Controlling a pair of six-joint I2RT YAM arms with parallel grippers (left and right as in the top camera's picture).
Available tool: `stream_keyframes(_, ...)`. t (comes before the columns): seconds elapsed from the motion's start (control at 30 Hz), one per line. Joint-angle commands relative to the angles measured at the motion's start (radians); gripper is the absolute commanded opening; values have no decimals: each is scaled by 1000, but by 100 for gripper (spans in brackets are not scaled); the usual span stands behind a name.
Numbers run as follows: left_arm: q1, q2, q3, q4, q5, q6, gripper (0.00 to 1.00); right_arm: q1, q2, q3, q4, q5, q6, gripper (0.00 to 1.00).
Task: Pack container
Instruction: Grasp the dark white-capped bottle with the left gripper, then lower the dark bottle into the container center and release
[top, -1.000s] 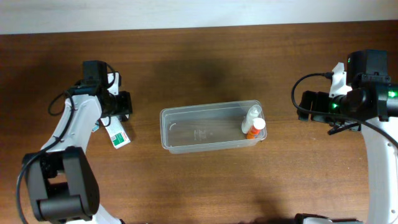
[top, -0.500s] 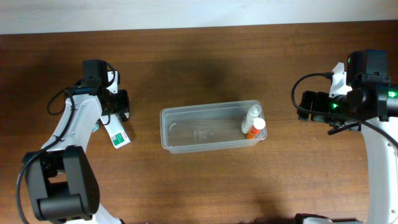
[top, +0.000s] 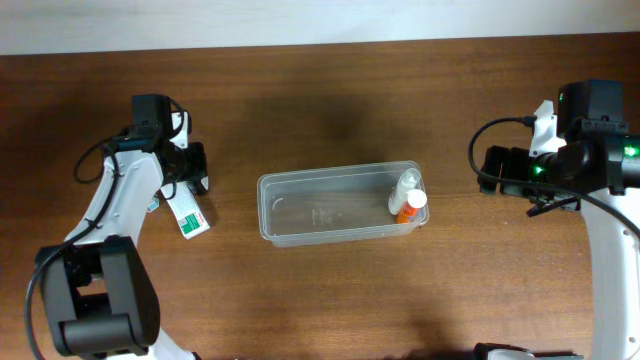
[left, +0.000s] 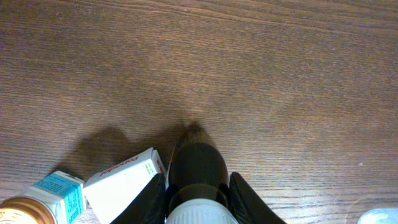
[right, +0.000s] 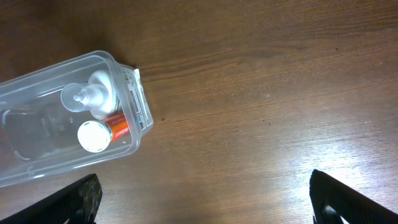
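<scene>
The container (top: 330, 177) is lying lengthwise at the middle of the table (top: 330, 90), open side up, between the two arms and well apart from both. At its right end a white bottle (top: 404, 185) with a nozzle top and an orange bottle (top: 412, 206) with a white cap are sitting side by side, touching.

The right gripper (right: 208, 202) is hovering off the container's right end, over bare wood. Its jaws are spreading wide, each finger showing at an opposite bottom corner of the wrist view, with nothing between them.

The left gripper (left: 198, 208) is working at the left side of the table, well away from the container. Its jaws are pinching a dark bottle (left: 198, 167) at its ribbed white cap, one finger hugging each side. Just beside that bottle, to the left in the wrist view, a white box (left: 124, 182) with red lettering is lying on the wood, and a small jar (left: 57, 190) with a blue label is sitting next to the box.
</scene>
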Motion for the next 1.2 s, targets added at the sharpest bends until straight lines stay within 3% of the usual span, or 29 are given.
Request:
stream_keyframes(0.0, -3, -91, 21, -1, -3, -3, 17, -7, 3, 0, 0, -5, 6, 99)
stream_keyframes(0.23, -96, -300, 27, -98, 2, -3, 1, -7, 3, 0, 0, -6, 6, 99)
stream_keyframes(0.33, -233, -419, 27, -177, 15, -2, 0, -7, 3, 0, 0, -6, 6, 99)
stream_keyframes(0.5, -499, -492, 27, -185, 15, -2, 0, -7, 3, 0, 0, -6, 6, 99)
stream_keyframes(0.67, -661, -428, 27, -135, 15, -2, 0, -7, 3, 0, 0, -6, 6, 99)
stream_keyframes(0.8, -763, -251, 27, -6, 15, -4, 0, -7, 3, 0, 0, -6, 6, 99)
stream_keyframes(1.0, -774, -54, 27, 109, 16, -10, 0, -7, 3, 0, -1, -6, 6, 99)
stream_keyframes(1.17, -774, 5, 27, 168, 16, -10, 0, -7, 3, 0, -1, -6, 6, 98)
